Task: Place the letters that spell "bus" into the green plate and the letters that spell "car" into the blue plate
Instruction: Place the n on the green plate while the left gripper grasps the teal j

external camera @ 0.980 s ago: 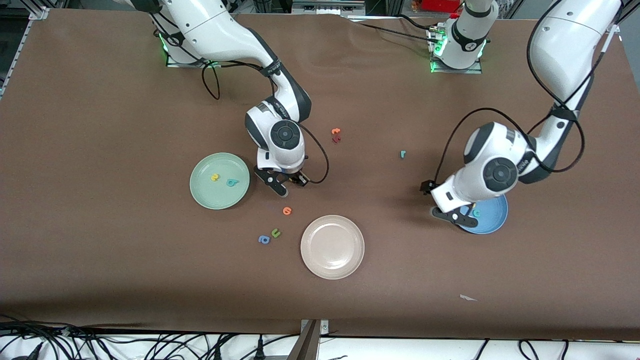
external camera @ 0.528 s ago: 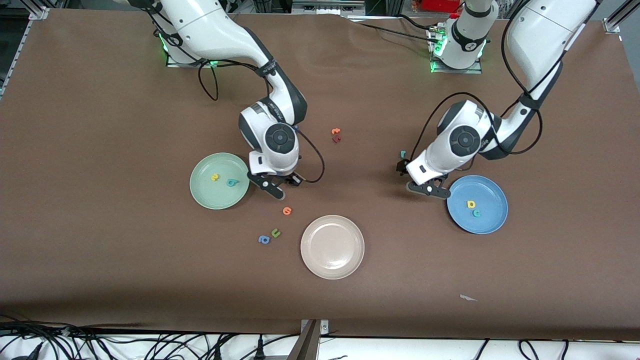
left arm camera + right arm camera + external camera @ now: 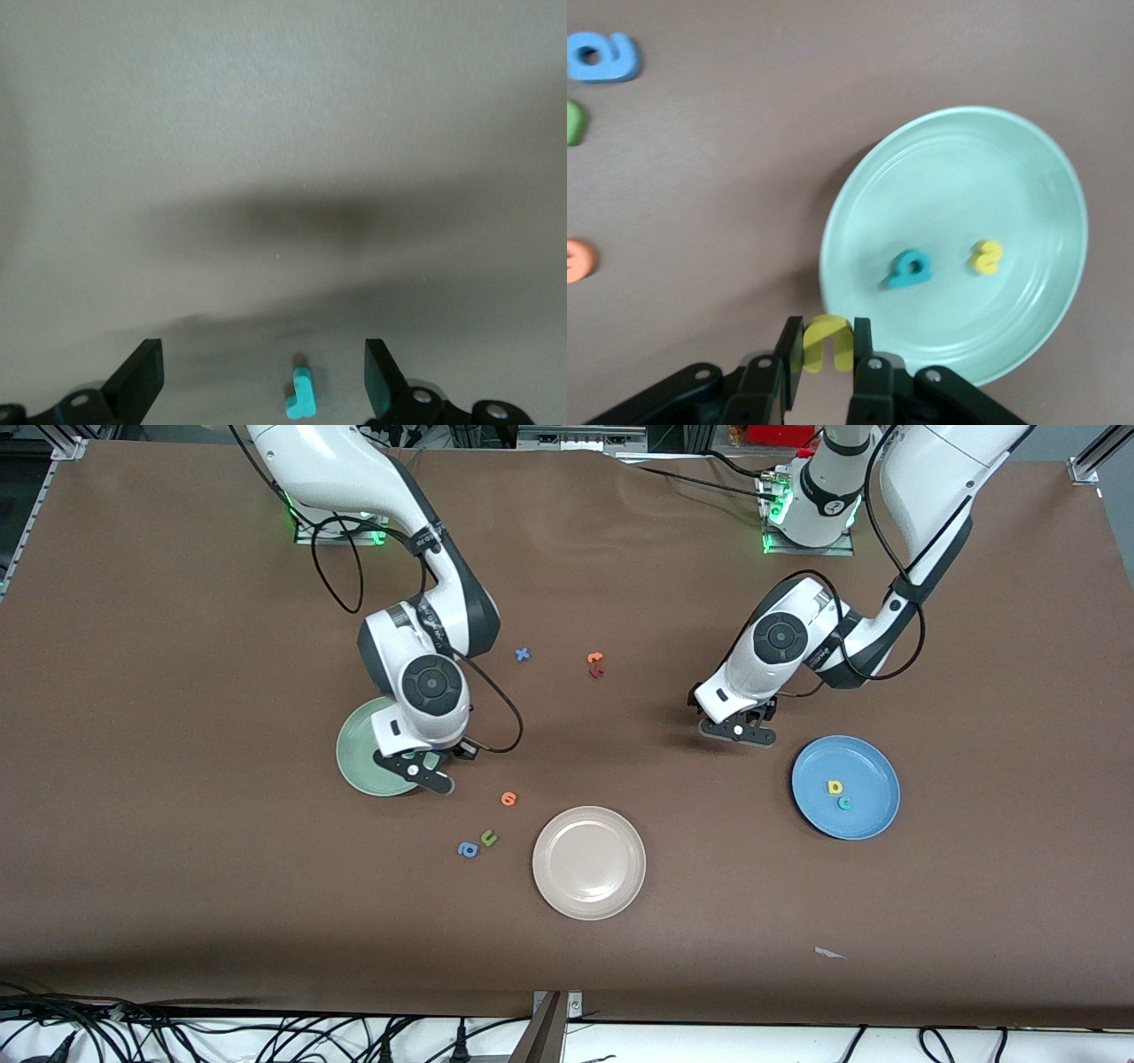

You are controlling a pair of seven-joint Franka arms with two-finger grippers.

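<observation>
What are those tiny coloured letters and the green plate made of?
The letters, like the yellow "u" held by the right gripper, look like matte foam: thick, soft-edged, no shine. The green plate looks like smooth plastic or melamine, faintly glossy; I can't be sure.

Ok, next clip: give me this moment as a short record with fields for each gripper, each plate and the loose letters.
right gripper: shut on yellow u, over green plate's rim
left gripper: open, above teal r on the table
green plate: teal b, yellow s
blue plate: yellow d, teal c
beige plate: nothing in it
loose letters: orange, olive, blue
</observation>
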